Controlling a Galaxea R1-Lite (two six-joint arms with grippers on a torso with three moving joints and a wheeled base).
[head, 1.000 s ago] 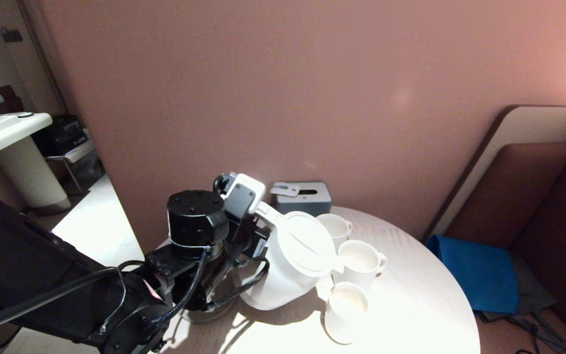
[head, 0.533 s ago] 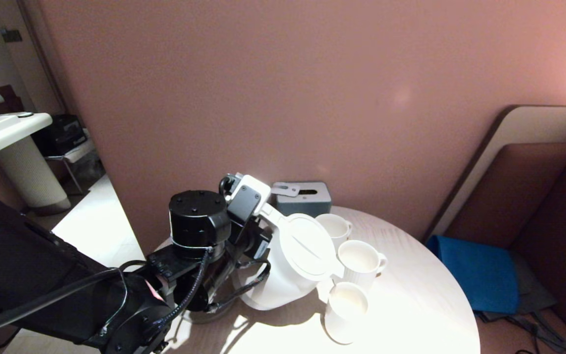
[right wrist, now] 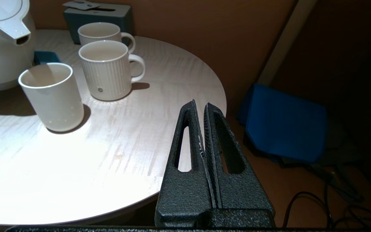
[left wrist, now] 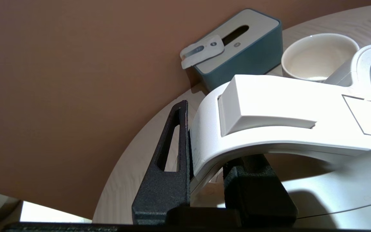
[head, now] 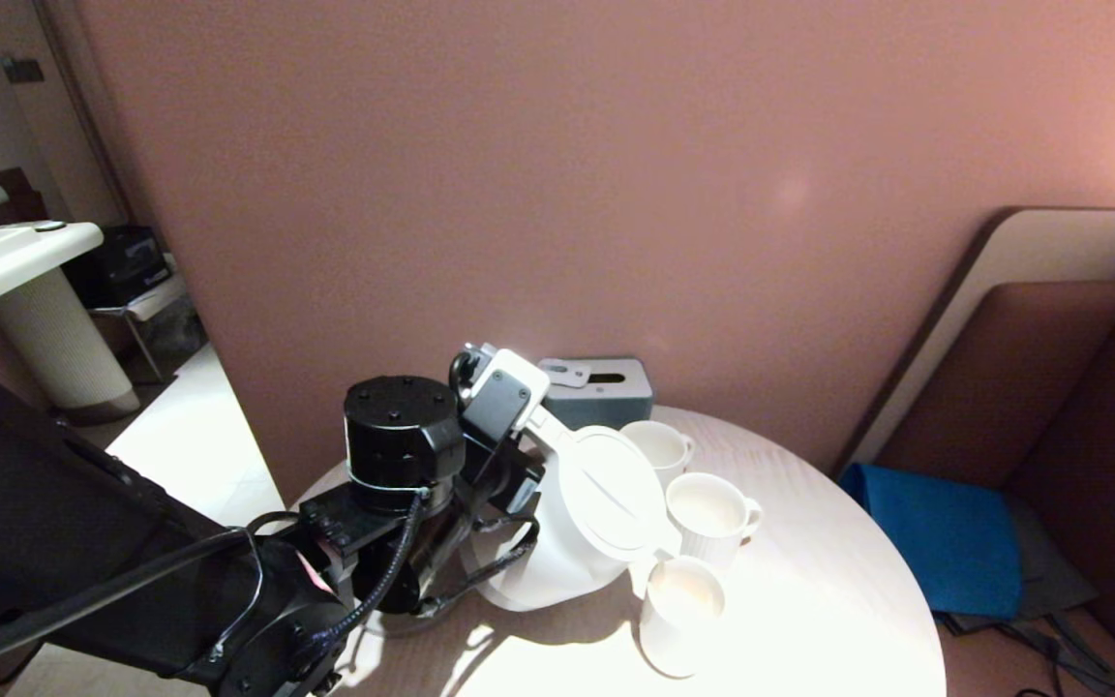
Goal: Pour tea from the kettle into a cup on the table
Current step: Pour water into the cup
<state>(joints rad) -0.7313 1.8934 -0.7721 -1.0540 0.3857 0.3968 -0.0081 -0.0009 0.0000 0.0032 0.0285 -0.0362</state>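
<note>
Harsh glare on table (head: 809,600); dim surroundings, hard shadows beside cups

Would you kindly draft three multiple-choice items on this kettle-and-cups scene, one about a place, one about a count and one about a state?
1. Where does the teal box stand?
A. at the table's far edge by the wall
B. on the floor
C. on the kettle

2. How many white cups are on the table?
A. one
B. three
C. five

3. How is the left gripper?
A. open above a cup
B. shut on nothing
C. shut on the kettle's handle

Answers: 1 A, the head view shows it behind the cups against the wall. 2 B, three cups stand beside the kettle. 3 C, the left wrist view shows its fingers clamping the handle.
</note>
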